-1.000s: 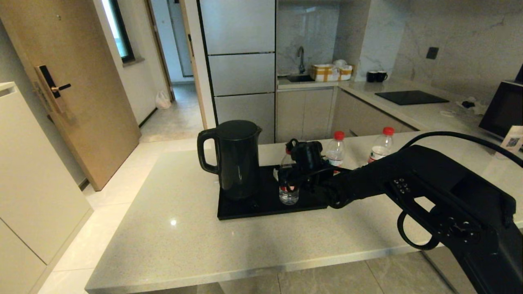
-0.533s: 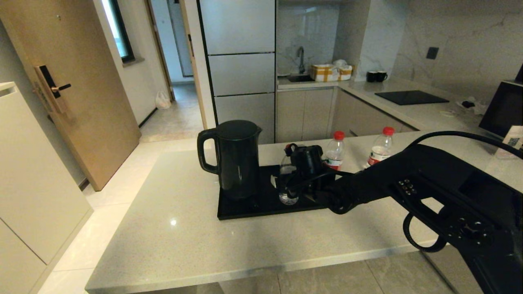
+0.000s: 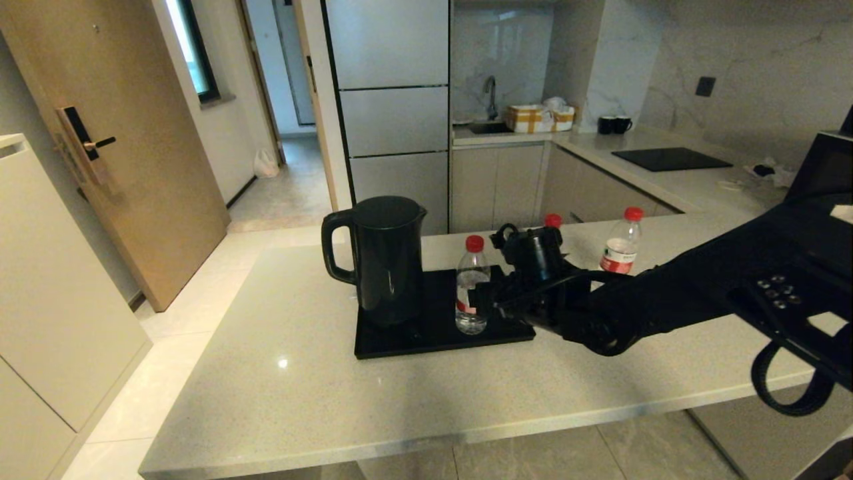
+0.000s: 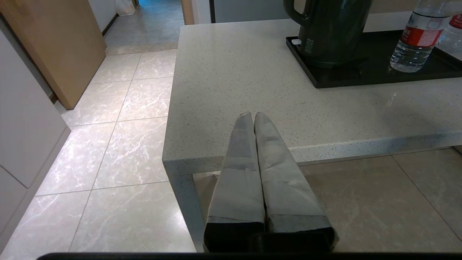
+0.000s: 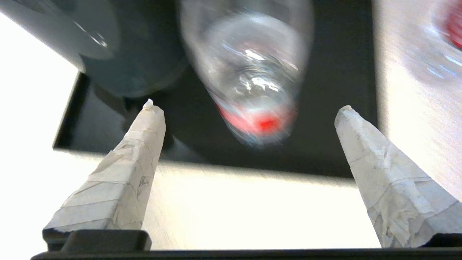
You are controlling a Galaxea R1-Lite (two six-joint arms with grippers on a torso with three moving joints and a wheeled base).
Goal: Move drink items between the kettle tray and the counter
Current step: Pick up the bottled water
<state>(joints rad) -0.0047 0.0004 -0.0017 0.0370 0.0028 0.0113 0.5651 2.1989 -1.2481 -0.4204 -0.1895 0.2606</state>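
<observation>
Bottle (image 3: 472, 285) upright on tray (image 3: 426, 337), cap up; right claw (image 3: 490, 300) spread.

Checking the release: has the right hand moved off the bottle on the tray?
Yes. The right hand backed rightward off the bottle, which stays beside the kettle.

1 bottle (image 3: 472, 287) upright on tray (image 3: 433, 343) (red-capped)

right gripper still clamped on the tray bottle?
No: in the right wrist view the right gripper has both fingers spread wide, clear of the bottle standing on the tray.
</observation>
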